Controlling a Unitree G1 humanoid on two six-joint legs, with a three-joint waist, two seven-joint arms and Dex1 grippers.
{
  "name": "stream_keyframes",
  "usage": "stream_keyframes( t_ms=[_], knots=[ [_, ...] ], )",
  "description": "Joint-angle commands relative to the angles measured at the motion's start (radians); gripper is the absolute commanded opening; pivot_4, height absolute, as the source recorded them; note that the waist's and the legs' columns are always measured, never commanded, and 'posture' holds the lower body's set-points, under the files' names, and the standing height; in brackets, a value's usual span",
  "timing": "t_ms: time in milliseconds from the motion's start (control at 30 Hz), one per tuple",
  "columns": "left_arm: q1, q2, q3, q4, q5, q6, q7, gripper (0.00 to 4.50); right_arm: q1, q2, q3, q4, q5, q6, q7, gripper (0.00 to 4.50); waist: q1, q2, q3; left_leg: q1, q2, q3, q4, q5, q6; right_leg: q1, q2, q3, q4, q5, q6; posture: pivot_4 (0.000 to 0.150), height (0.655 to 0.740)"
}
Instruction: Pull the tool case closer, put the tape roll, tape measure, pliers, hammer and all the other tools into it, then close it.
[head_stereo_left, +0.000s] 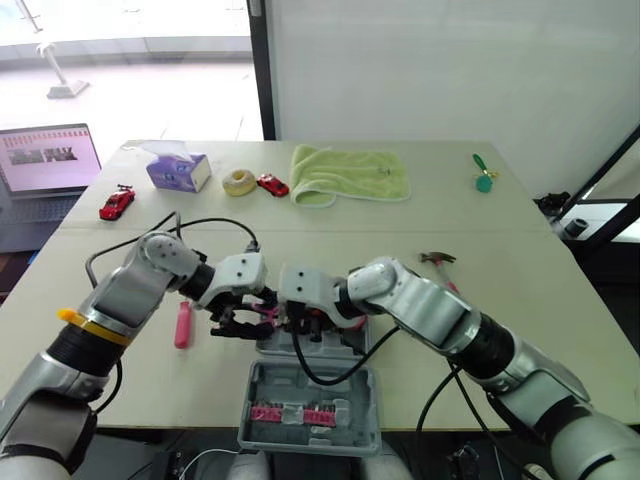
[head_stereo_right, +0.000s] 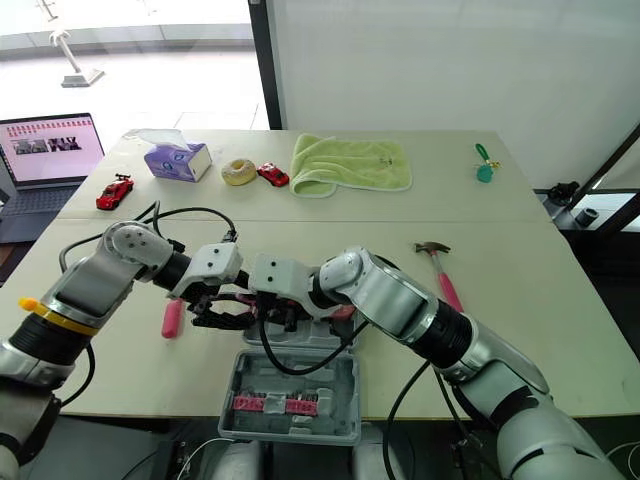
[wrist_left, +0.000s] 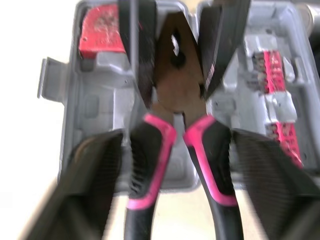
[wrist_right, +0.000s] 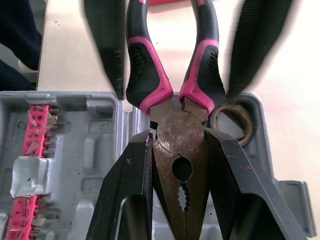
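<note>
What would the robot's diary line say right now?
pliers: over open tool case | right pincer: shut on head | left pincer: at handles | hammer: not packed

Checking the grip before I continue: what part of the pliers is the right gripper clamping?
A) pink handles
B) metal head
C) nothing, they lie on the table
B: the right gripper presses on both sides of the pliers at their metal head.

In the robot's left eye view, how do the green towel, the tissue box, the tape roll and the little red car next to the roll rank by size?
1. green towel, clearly the largest
2. tissue box
3. tape roll and red car: they look about alike, so I won't rank them.
</note>
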Motion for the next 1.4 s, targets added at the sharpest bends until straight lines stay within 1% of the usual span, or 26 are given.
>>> stream_keyframes(
  t_ms=[33, 100, 167, 200, 267, 300, 333, 400, 433, 500, 600, 667, 700, 767, 933, 1167, 1400],
  knots=[
    [-0.022, 0.017, 0.062, -0.003, -0.029, 0.004, 0.001, 4.50, 0.020, -0.031, -0.039, -0.037, -0.007, -0.009, 0.010, 0.99, 0.000, 0.000, 0.000, 0.000, 0.000, 0.000, 0.000, 0.000, 0.000, 0.000, 0.000, 0.000, 0.000, 0.000, 0.000, 0.150, 0.7400],
    [-0.021, 0.034, 0.105, 0.003, -0.059, 0.026, 0.006, 4.50, 0.045, -0.063, -0.057, -0.063, 0.000, -0.001, 0.017, 0.99, 0.001, 0.000, 0.000, 0.000, 0.000, 0.000, 0.001, 0.000, 0.000, 0.000, 0.000, 0.000, 0.000, 0.000, 0.000, 0.150, 0.7400],
    [-0.005, 0.051, 0.161, 0.002, -0.109, 0.060, 0.002, 4.50, 0.064, -0.095, -0.072, -0.089, 0.006, 0.006, 0.023, 0.99, 0.001, 0.000, 0.000, -0.001, 0.000, 0.000, 0.002, 0.000, 0.000, 0.000, 0.000, 0.000, 0.000, 0.000, 0.000, 0.150, 0.7400],
    [0.017, 0.053, 0.211, 0.008, -0.150, 0.073, 0.008, 4.50, 0.075, -0.111, -0.087, -0.107, 0.014, 0.018, 0.026, 0.99, 0.000, 0.000, 0.000, -0.001, 0.000, 0.000, 0.002, 0.000, 0.000, 0.000, 0.000, 0.000, 0.000, 0.000, 0.000, 0.150, 0.7400],
    [0.114, 0.011, 0.377, 0.045, -0.237, -0.032, 0.048, 4.50, 0.090, -0.154, -0.124, -0.153, 0.033, 0.054, 0.036, 0.99, -0.005, 0.002, 0.001, -0.001, 0.000, 0.000, 0.002, -0.001, 0.001, 0.000, 0.000, 0.000, 0.000, 0.000, 0.000, 0.150, 0.7400],
    [0.166, 0.003, 0.435, 0.059, -0.258, -0.076, 0.058, 4.50, 0.091, -0.174, -0.135, -0.171, 0.038, 0.073, 0.041, 0.99, -0.009, 0.003, 0.001, 0.000, 0.000, 0.000, 0.002, -0.001, 0.002, 0.000, 0.000, 0.000, 0.001, 0.000, 0.000, 0.150, 0.7400],
    [0.199, -0.001, 0.467, 0.065, -0.267, -0.104, 0.061, 4.50, 0.090, -0.185, -0.141, -0.184, 0.040, 0.086, 0.043, 0.99, -0.014, 0.004, 0.001, 0.000, 0.000, 0.000, 0.002, -0.001, 0.002, 0.000, 0.000, 0.000, 0.000, 0.000, 0.000, 0.150, 0.7400],
    [0.269, 0.011, 0.513, 0.095, -0.304, -0.140, -0.001, 4.50, 0.068, -0.213, -0.144, -0.205, 0.050, 0.133, 0.056, 0.99, -0.019, 0.004, 0.001, 0.000, 0.000, 0.000, 0.002, -0.001, 0.003, 0.000, 0.000, 0.000, 0.001, 0.000, 0.000, 0.150, 0.7400],
    [0.302, 0.012, 0.531, 0.122, -0.301, -0.203, -0.020, 4.50, 0.056, -0.224, -0.144, -0.211, 0.055, 0.152, 0.063, 0.99, -0.020, 0.004, 0.001, 0.000, 0.000, 0.000, 0.002, -0.001, 0.003, 0.000, 0.000, 0.000, 0.001, 0.000, 0.000, 0.150, 0.7400],
    [0.357, 0.027, 0.536, 0.174, -0.297, -0.289, -0.093, 4.50, 0.033, -0.240, -0.138, -0.218, 0.062, 0.177, 0.075, 0.99, -0.021, 0.004, 0.001, -0.001, 0.000, 0.000, 0.003, -0.001, 0.003, 0.000, 0.000, -0.001, 0.001, 0.000, 0.000, 0.150, 0.7400],
    [0.392, 0.013, 0.546, 0.203, -0.309, -0.330, -0.103, 4.50, 0.014, -0.255, -0.126, -0.225, 0.072, 0.195, 0.092, 0.99, -0.017, 0.004, 0.001, -0.001, 0.000, 0.000, 0.003, -0.001, 0.002, 0.000, 0.000, -0.001, 0.001, 0.000, 0.000, 0.150, 0.7400],
    [0.425, 0.003, 0.533, 0.230, -0.291, -0.425, -0.125, 4.50, -0.011, -0.246, -0.097, -0.209, 0.070, 0.199, 0.106, 0.99, -0.014, 0.004, 0.001, -0.001, 0.000, 0.000, 0.003, -0.001, 0.002, 0.000, -0.001, -0.001, 0.001, 0.000, 0.000, 0.150, 0.7400],
    [0.432, -0.002, 0.532, 0.239, -0.291, -0.440, -0.130, 4.50, -0.021, -0.238, -0.086, -0.198, 0.070, 0.202, 0.107, 0.99, -0.015, 0.004, 0.001, -0.001, 0.000, 0.000, 0.003, -0.001, 0.002, 0.000, -0.001, -0.001, 0.000, 0.000, 0.000, 0.150, 0.7400],
    [0.435, -0.005, 0.530, 0.246, -0.299, -0.439, -0.130, 4.50, -0.033, -0.229, -0.069, -0.184, 0.069, 0.202, 0.109, 0.99, -0.017, 0.004, 0.001, -0.001, 0.000, 0.000, 0.003, -0.001, 0.003, 0.000, -0.001, -0.001, 0.000, 0.000, 0.000, 0.150, 0.7400],
    [0.446, -0.024, 0.529, 0.251, -0.300, -0.503, -0.124, 4.50, -0.067, -0.192, -0.015, -0.119, 0.049, 0.176, 0.106, 0.99, -0.021, 0.005, 0.001, -0.001, 0.000, 0.000, 0.003, -0.001, 0.003, 0.000, -0.001, -0.001, 0.001, 0.000, 0.000, 0.150, 0.7400],
    [0.453, -0.034, 0.523, 0.252, -0.297, -0.512, -0.102, 4.50, -0.085, -0.161, 0.050, -0.036, -0.005, 0.116, 0.110, 0.99, -0.022, 0.005, 0.002, -0.001, 0.000, 0.000, 0.003, -0.001, 0.003, 0.000, -0.001, -0.001, 0.001, 0.000, 0.000, 0.150, 0.7400],
    [0.467, -0.031, 0.526, 0.234, -0.300, -0.506, -0.080, 4.50, -0.085, -0.138, 0.076, 0.013, -0.041, 0.073, 0.128, 0.99, -0.022, 0.005, 0.002, -0.001, 0.000, 0.000, 0.003, -0.001, 0.003, -0.001, -0.001, -0.001, 0.001, 0.000, 0.000, 0.150, 0.7400]
  ],
)
